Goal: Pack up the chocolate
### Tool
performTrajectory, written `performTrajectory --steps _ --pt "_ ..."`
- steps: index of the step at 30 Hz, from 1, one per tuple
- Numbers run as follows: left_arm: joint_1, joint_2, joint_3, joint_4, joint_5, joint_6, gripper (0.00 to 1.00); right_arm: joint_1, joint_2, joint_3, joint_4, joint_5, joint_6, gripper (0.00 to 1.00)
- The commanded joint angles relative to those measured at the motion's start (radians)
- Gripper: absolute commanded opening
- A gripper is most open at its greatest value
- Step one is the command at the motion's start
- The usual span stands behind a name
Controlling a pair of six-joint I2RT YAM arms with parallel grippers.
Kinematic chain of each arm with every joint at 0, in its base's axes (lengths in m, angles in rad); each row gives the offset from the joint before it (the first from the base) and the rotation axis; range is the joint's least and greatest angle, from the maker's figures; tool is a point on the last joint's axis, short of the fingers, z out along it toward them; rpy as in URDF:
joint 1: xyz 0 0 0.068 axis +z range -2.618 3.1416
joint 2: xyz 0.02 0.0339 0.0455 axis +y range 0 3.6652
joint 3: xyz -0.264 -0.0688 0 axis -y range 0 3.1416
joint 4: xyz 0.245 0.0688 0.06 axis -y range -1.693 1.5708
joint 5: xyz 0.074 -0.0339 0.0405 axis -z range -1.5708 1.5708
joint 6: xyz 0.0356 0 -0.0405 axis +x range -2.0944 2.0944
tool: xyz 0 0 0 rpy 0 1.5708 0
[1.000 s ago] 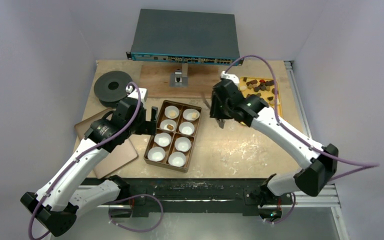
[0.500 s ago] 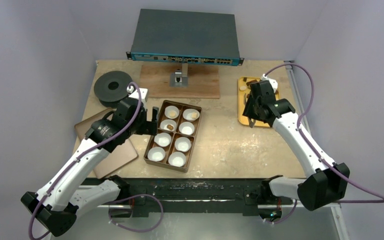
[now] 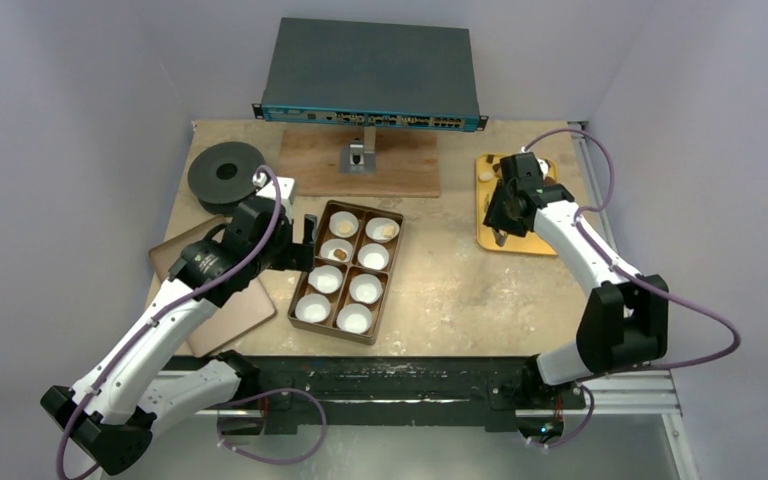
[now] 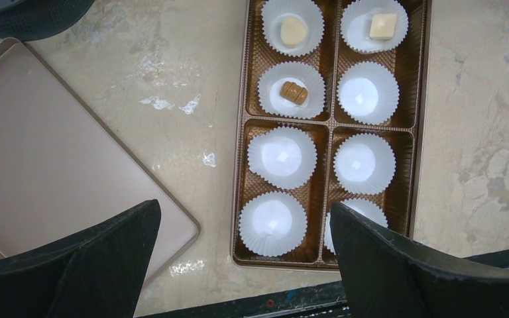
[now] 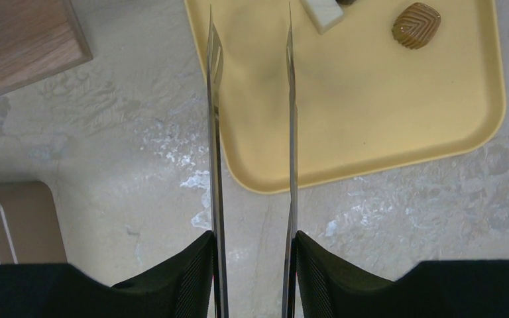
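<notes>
right end effector [image 5: 250, 20] bare above the yellow tray [image 5: 384, 132], thin blades a narrow gap apart
chocolate [image 5: 416, 25] on the tray's far end: cream block just right of the blade tips, tan ridged piece farther right, neither touched. three more pieces in paper cups [image 4: 282, 157] at the far end of the brown box [image 4: 331, 122], beyond the left end effector [image 4: 244, 209], spread wide and empty. mottled beige counter [image 3: 460, 290], wooden board [image 3: 400, 170] and grey switch [image 3: 370, 70] at its far edge, pale lilac walls around.

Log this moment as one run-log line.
left pincer: open, empty, near box | right pincer: open, empty, over yellow tray | chocolate: three pieces in box
</notes>
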Motion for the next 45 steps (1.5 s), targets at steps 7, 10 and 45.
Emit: performTrajectory --steps 7,10,45 --pt "0.004 -0.013 -0.012 0.036 0.002 0.013 1.00 -0.058 0.075 0.064 0.092 -0.020 -0.022 0.49" --pt "0.005 -0.009 -0.011 0.038 0.004 0.013 1.00 -0.066 0.109 0.084 0.105 -0.031 -0.026 0.48" --pt "0.005 0.005 -0.020 0.042 -0.002 0.003 1.00 0.071 -0.066 0.131 -0.045 0.005 -0.029 0.30"
